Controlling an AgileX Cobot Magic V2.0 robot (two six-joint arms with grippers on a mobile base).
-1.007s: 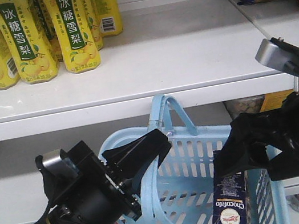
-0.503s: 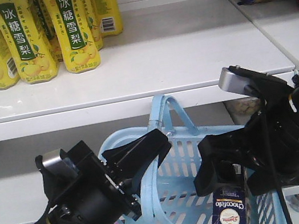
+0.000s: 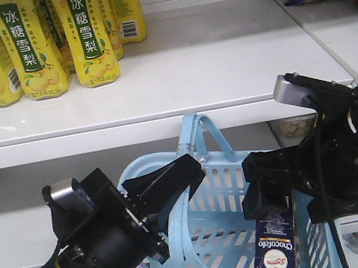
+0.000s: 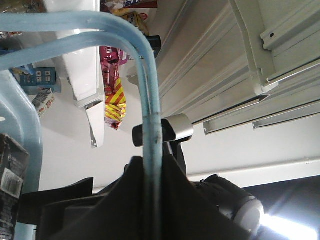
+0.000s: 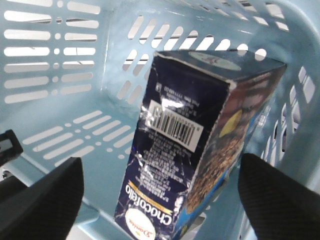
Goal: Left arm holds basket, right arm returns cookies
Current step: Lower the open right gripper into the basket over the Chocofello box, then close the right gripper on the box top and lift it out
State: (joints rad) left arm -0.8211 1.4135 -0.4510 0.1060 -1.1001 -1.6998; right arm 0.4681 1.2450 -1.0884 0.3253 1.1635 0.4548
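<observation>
- Light-blue plastic basket (image 3: 225,188) hangs by two hoop handles (image 4: 150,100). The left gripper (image 3: 173,180) is clamped on those handles, which run straight between its fingers in the left wrist view.
- Cookies (image 3: 277,250): the navy Chocofello carton stands on end inside the basket at its right-hand end, leaning. Its barcode side faces the right wrist camera.
- Right gripper (image 3: 267,191) hovers directly above the carton's top, fingers spread wide and grasping nothing. In the right wrist view one finger (image 5: 45,200) sits left of the carton and the other right of it, both apart from it.
- Step in hand, as I judge it: descend and grasp the carton for lift-out.
- To do it well: centre the carton between the fingers, match the wrist to its lean, grip the broad faces rather than the top edge, and close without crushing the cardboard.
- Risk: the right-side finger has little room beside the basket wall (image 5: 300,125); catching it would tug the basket against the left grip.
</observation>
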